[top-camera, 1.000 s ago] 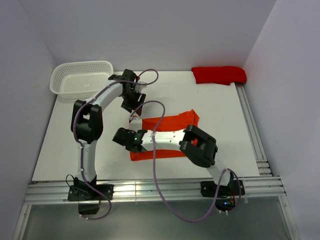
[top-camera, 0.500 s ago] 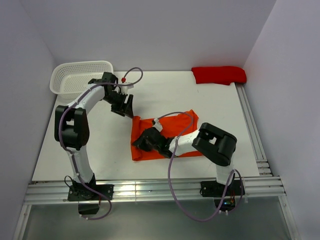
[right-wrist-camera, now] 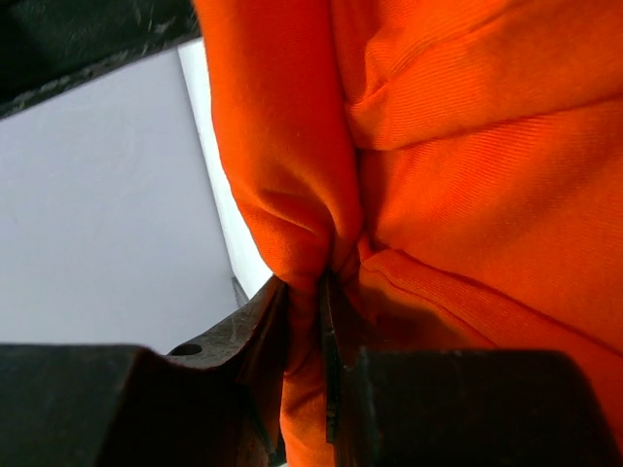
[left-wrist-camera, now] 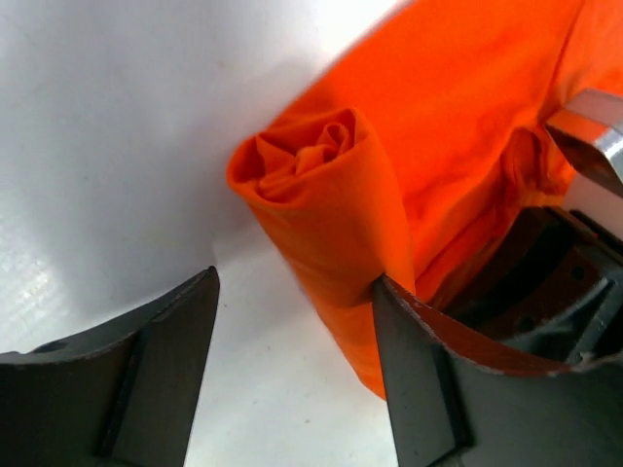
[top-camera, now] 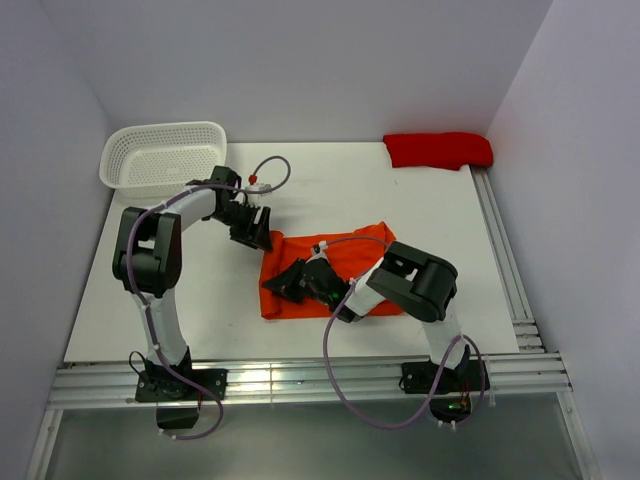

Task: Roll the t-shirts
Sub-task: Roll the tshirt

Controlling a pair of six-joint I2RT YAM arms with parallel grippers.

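Two shirts lie on the worktop (top-camera: 340, 190): the orange t-shirt (top-camera: 368, 250) mid-worktop, rolled along its left side, and the red t-shirt (top-camera: 438, 150) bunched at the far right corner. Left tool (left-wrist-camera: 294, 282) is spread apart, straddling the roll's end (one finger touches cloth, the other sits clear). Right tool (right-wrist-camera: 304, 292) is clamped on a pinched fold of the orange t-shirt. From the top cam the right arm hides much of the cloth; wrist cams crop its edges. White basket (top-camera: 165, 128) sits far left.

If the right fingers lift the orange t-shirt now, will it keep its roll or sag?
It probably sags: the orange t-shirt creases softly where the right fingers pinch it. The rolled end looks loose, so it may unroll.
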